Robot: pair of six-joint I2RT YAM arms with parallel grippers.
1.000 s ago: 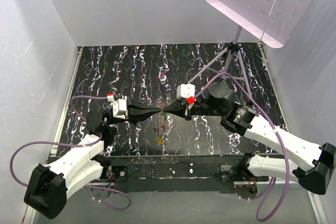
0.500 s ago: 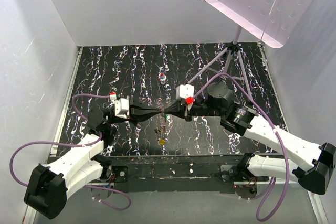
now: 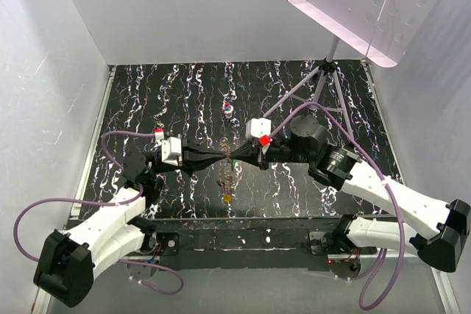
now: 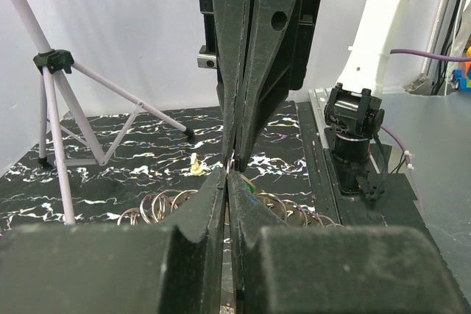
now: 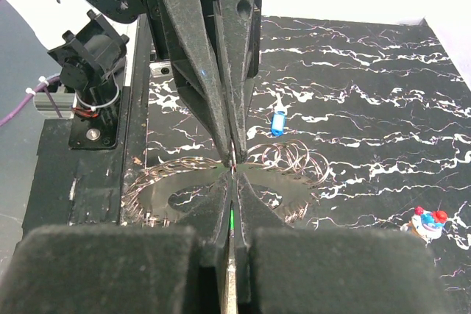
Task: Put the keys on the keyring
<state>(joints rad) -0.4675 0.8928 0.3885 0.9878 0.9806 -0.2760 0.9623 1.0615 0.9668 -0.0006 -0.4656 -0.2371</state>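
Site: black, white-veined table (image 3: 147, 93) between white walls. The ring is held up off it, at the meeting fingertips.
Stand (image 3: 353, 5): pale perforated plate on a tripod, far right corner, legs on the table.
Left arm (image 3: 110, 226): reaches in from near left, wrist pointing right.
Right arm (image 3: 390, 193): reaches in from near right, wrist pointing left.
Left gripper (image 4: 227, 176): fingers pressed together, tip to tip with the other gripper. Whether it nips anything, cannot tell.
Right gripper (image 5: 232, 173): closed. A thin green sliver shows between its pads — the green key (image 5: 230, 222), going by colour.
Ring form: thin overlapping wire loops with a coppery glint, partly in the grippers' shadow.
Blob (image 5: 428, 220): red-white-blue, far side of the table, well apart from the ring.
Beige lump (image 4: 196, 165): upright on the table, beyond the loops.
Blue key (image 5: 277, 123): flat on the table, beyond the loops, apart from both grippers.
Yellow speck (image 3: 227, 198): near the table's front edge — too small to name.
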